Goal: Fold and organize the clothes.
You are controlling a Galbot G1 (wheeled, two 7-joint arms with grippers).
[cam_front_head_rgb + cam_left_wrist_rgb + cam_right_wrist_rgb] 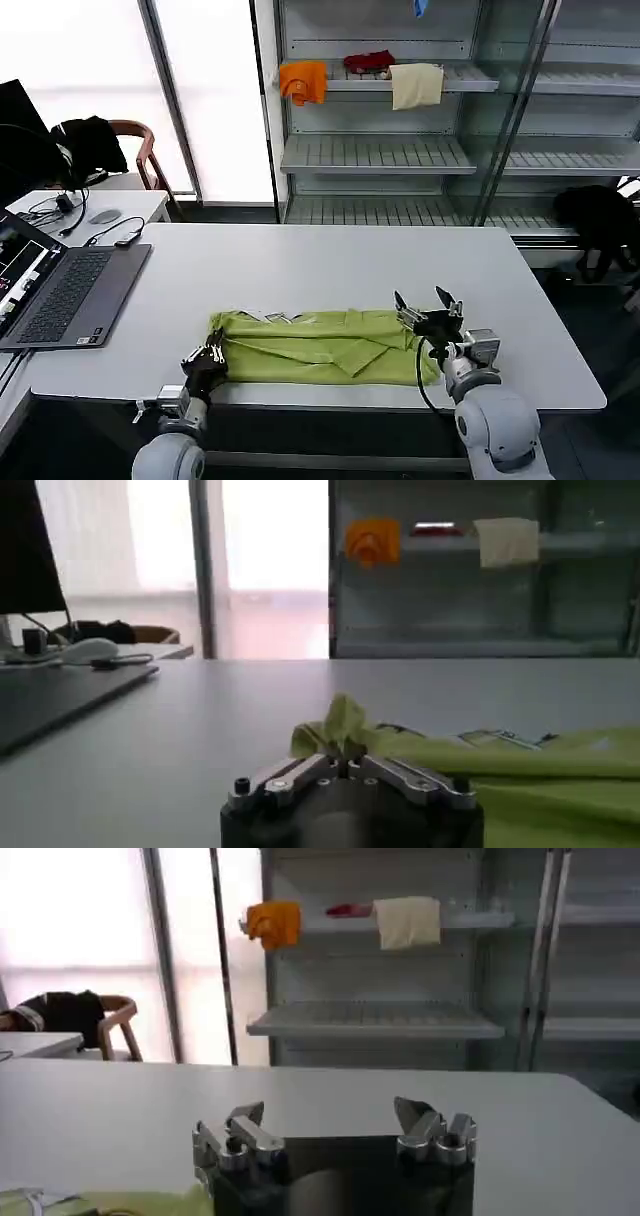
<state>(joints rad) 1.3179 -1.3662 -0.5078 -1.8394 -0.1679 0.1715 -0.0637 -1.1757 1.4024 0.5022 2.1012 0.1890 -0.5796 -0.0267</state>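
- Lying folded into a long band near the front edge of the desk (300,265), the lime T-shirt (320,347) runs side to side, with its near edge close to the desk rim.
- Left hand (207,362) sits at the shirt's left end, its fingers closed on a bunched corner of cloth, which sticks up between them in the left wrist view.
- Right hand (428,312) stands at the shirt's right end, fingers spread wide and holding nothing; shirt fabric lies just below and beside it.
- Behind the shirt the desk surface is bare right across to the far edge.
- A laptop (62,292) occupies the left side, well apart from the shirt.
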